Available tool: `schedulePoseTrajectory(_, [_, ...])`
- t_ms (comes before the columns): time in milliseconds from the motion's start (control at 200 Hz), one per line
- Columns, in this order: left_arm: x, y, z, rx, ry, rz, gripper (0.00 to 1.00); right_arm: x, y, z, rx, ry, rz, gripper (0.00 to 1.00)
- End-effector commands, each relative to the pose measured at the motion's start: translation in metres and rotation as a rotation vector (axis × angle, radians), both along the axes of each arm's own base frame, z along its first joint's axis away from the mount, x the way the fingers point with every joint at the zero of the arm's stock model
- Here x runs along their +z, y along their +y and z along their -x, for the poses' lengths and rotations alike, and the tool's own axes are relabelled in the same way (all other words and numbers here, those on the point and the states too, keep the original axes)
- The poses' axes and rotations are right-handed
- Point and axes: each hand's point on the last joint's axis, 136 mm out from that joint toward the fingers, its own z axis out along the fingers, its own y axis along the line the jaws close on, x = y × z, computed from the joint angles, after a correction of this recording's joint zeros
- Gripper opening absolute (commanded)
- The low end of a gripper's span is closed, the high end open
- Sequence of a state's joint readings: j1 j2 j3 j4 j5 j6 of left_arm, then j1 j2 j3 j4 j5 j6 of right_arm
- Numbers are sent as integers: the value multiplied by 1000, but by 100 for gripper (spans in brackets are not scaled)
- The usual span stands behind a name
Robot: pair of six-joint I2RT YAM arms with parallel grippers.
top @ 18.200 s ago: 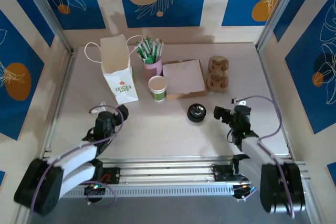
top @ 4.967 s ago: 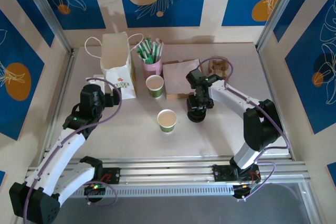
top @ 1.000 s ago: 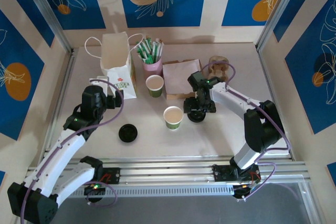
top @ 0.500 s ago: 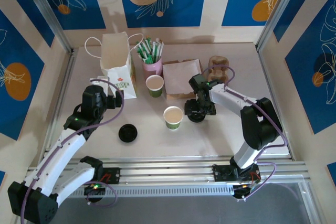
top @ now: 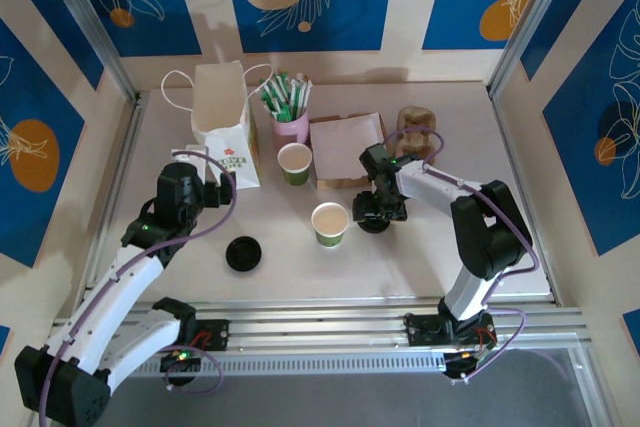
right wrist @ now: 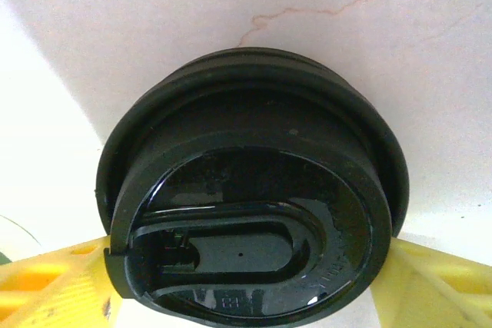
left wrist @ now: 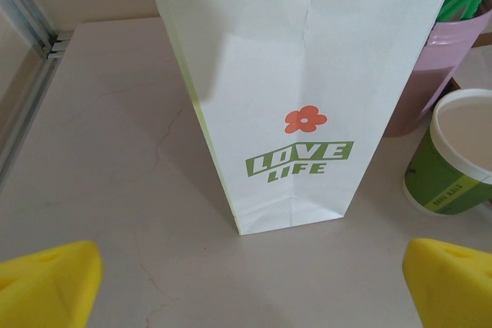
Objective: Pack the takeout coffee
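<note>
The takeout coffee cup (top: pixel 329 223), white above green, stands lidless mid-table. Just right of it, my right gripper (top: pixel 377 211) points down over a round black lid (top: pixel 372 219). In the right wrist view the yellow fingers (right wrist: pixel 54 286) press both sides of that lid (right wrist: pixel 254 220), and the gripper (right wrist: pixel 250 286) is shut on it. A second black lid (top: pixel 243 253) lies to the cup's left. My left gripper (top: pixel 208 180) stands open facing the white paper bag (left wrist: pixel 307 90), its midpoint (left wrist: pixel 250 286) on bare table short of the bag's base.
A second green-and-white cup (top: pixel 295 163) (left wrist: pixel 453 159) stands beside the bag (top: pixel 224 127). Behind it is a pink cup of sticks (top: pixel 289 115). A flat cardboard box (top: pixel 345 147) and a brown cup carrier (top: pixel 418 133) lie at the back right.
The right gripper's fingers have drawn in against the black lid and its arm has shifted slightly. The left arm, cups and other lid have not moved in the last second.
</note>
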State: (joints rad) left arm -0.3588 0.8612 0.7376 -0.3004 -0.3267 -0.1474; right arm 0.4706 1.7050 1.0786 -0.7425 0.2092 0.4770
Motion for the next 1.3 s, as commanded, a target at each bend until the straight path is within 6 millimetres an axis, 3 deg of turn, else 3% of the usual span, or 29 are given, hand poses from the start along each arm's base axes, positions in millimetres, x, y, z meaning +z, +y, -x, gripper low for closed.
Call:
schedulePoseTrajectory(0, [3,-2,0,-8,-5,-15,100,-2,-1,3,11,11,-4,77])
schedulePoseTrajectory(535, [2,-2,0,-8,-3,-17,100,11,-4,-16,25,-60,35,81])
schedulePoseTrajectory(1010, [2,-2,-1,-11,-4,-19,100,-1,0,-19,47,-39,38,76])
schedulePoseTrajectory(1110, [2,-2,-1,-11,-2,-20,100,5,-2,-18,44,-48,47,73])
schedulePoseTrajectory(1295, [2,-2,-1,-10,-3,-19,100,34,-2,-17,51,-105,53,70])
